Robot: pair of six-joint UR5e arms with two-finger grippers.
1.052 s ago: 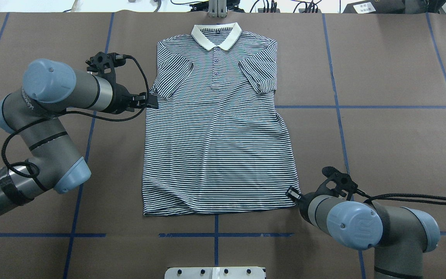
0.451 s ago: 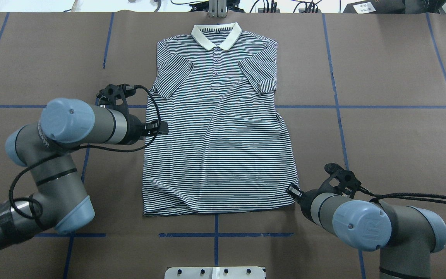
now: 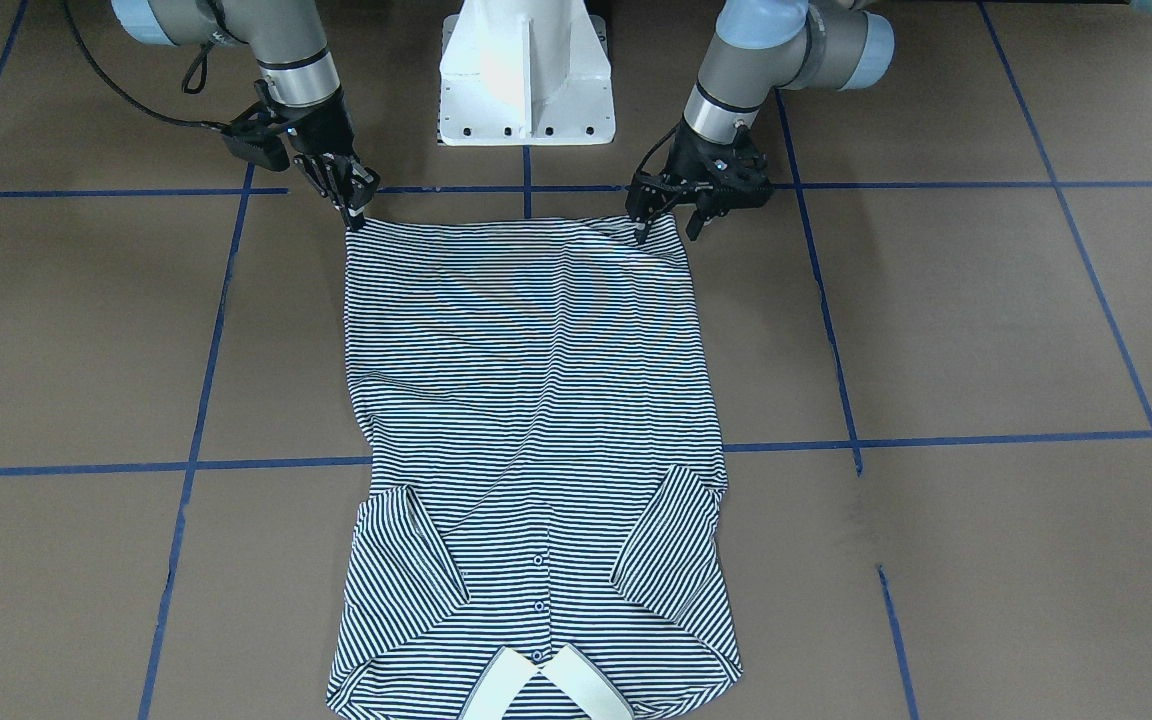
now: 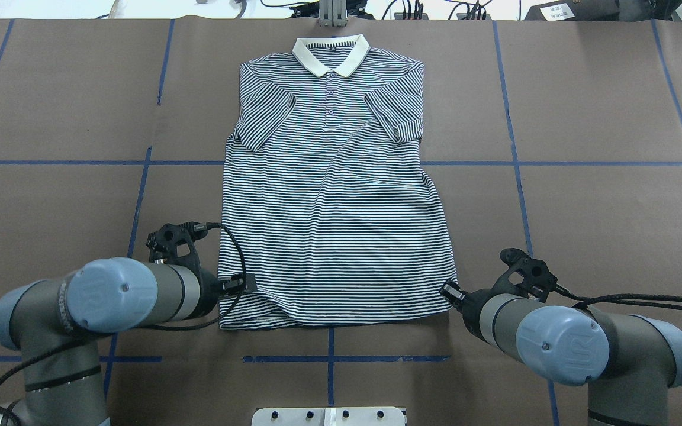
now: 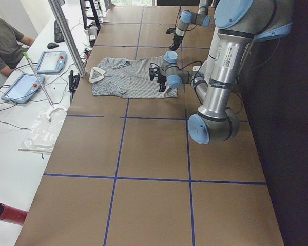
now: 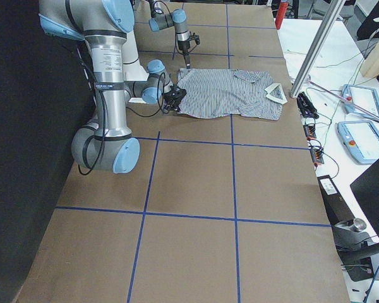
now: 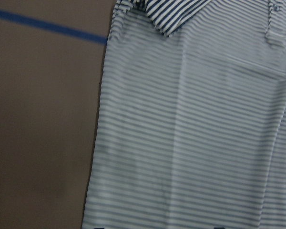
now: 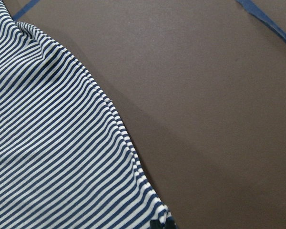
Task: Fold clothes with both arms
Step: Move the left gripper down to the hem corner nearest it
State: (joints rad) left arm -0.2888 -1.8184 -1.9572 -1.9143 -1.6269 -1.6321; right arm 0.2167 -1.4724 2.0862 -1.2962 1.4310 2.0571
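Observation:
The striped polo shirt (image 4: 335, 207) lies flat and face up on the brown table, its cream collar (image 4: 330, 56) away from the robot and both sleeves folded in over the chest. My left gripper (image 4: 247, 285) hovers open over the hem corner on the robot's left; the front-facing view shows its fingers (image 3: 640, 226) spread above the shirt (image 3: 526, 400). My right gripper (image 3: 356, 212) is at the opposite hem corner, shut on the shirt's edge. The right wrist view shows that corner (image 8: 157, 214) of the fabric at the fingertips.
The white pedestal base (image 3: 526, 80) stands just behind the hem. Blue tape lines (image 4: 329, 358) cross the brown table cover. Past the collar end is a white bench (image 5: 41, 102) with tablets, cables and a seated person (image 5: 5, 43).
The left arm swept from beside the left sleeve down along the shirt's side to the hem corner. The right arm barely moved.

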